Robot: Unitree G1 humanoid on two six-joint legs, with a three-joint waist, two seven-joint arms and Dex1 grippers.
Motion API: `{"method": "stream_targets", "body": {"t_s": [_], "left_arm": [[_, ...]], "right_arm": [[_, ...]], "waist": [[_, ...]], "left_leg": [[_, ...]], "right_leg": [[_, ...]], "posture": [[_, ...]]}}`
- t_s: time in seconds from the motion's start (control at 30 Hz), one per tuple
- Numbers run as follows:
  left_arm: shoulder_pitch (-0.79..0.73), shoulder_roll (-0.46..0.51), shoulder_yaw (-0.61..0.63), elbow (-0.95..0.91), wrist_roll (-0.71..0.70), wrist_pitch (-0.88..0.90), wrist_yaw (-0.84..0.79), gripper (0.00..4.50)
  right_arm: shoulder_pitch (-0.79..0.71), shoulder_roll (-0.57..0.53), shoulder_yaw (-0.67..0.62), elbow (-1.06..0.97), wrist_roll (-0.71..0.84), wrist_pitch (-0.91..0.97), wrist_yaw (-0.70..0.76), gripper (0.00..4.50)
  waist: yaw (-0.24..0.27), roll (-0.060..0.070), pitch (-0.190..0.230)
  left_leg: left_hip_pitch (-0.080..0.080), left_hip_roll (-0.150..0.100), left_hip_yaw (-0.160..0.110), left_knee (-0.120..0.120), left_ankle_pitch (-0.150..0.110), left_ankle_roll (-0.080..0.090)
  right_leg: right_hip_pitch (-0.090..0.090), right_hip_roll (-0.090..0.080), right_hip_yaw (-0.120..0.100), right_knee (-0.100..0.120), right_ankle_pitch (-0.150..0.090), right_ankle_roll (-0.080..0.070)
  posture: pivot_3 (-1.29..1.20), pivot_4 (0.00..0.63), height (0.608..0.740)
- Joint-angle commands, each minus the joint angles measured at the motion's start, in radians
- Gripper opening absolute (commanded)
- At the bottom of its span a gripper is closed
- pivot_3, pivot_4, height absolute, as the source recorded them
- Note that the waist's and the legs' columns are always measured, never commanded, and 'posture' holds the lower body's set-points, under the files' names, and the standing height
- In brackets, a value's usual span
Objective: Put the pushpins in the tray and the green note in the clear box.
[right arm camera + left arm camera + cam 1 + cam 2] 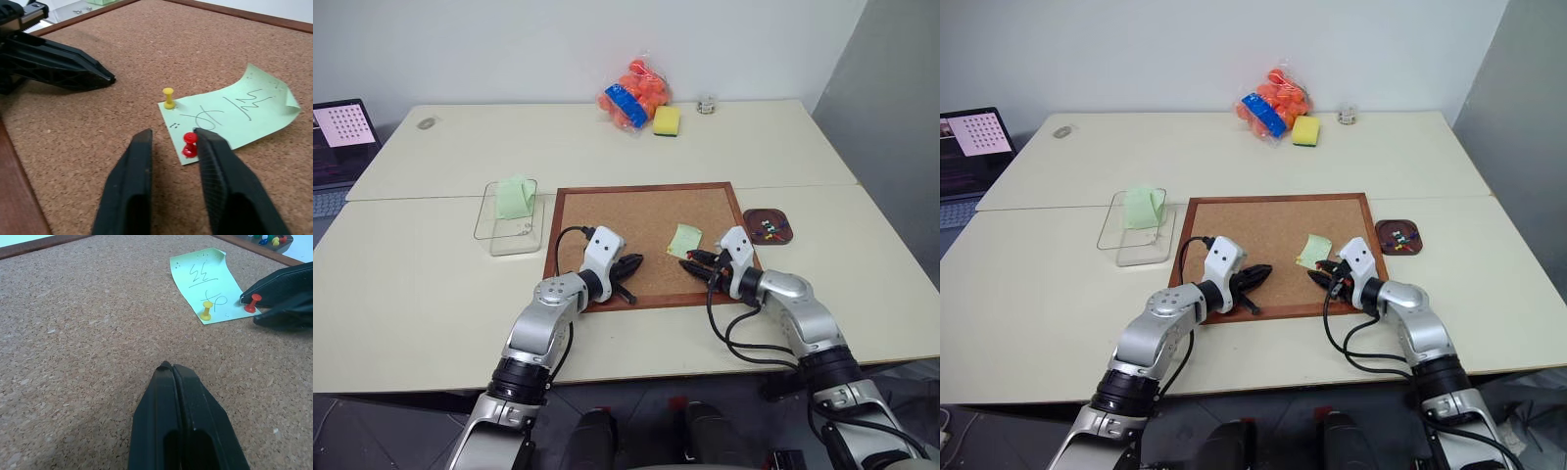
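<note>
While the right end effector [171, 139] straddles the red pushpin [189, 144] unclosed, the left end effector [172, 369] rests shut on the cork board [626, 211].

Two cream tables [607, 147] pushed tog., white wall [558, 44] behind.

I'm in an office or lab-type room: plain white wall [509, 49], two pale worktables [431, 294] pushed together, an open laptop [337, 142] at the edge, a cork board [636, 211] laid flat before me.
</note>
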Motion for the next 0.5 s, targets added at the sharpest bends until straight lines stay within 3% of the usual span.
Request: {"method": "stream_targets", "body": {"t_s": [0.03,0.07,0.33,0.5], "left_arm": [[0.024,-0.007,-0.024,0.021,0.011,0.029,0.005,0.00],[0.024,-0.007,-0.024,0.021,0.011,0.029,0.005,0.00],[0.028,-0.006,-0.023,0.018,0.010,0.030,0.007,0.00],[0.031,-0.004,-0.019,0.021,0.009,0.028,0.008,0.00]], "right_arm": [[-0.024,0.011,-0.005,-0.005,-0.006,-0.021,0.006,0.29],[-0.026,0.012,-0.007,-0.002,-0.006,-0.021,0.005,0.02],[-0.026,0.034,-0.069,-0.060,0.041,-0.049,-0.004,0.02],[-0.001,0.029,-0.130,-0.192,0.132,0.038,-0.005,0.02]], "waist": [[0.000,0.000,0.000],[0.000,0.000,0.000],[0.000,0.000,0.000],[0.000,0.000,0.000]], "left_leg": [[0.000,0.000,0.000,0.000,0.000,0.000],[0.000,0.000,0.000,0.000,0.000,0.000],[0.000,0.000,0.000,0.000,0.000,0.000],[0.000,0.000,0.000,0.000,0.000,0.000]], "right_leg": [[0.000,0.000,0.000,0.000,0.000,0.000],[0.000,0.000,0.000,0.000,0.000,0.000],[0.000,0.000,0.000,0.000,0.000,0.000],[0.000,0.000,0.000,0.000,0.000,0.000]], "posture": [[0.00,0.150,0.740],[0.00,0.150,0.740],[0.00,0.150,0.740],[0.00,0.150,0.740]]}}
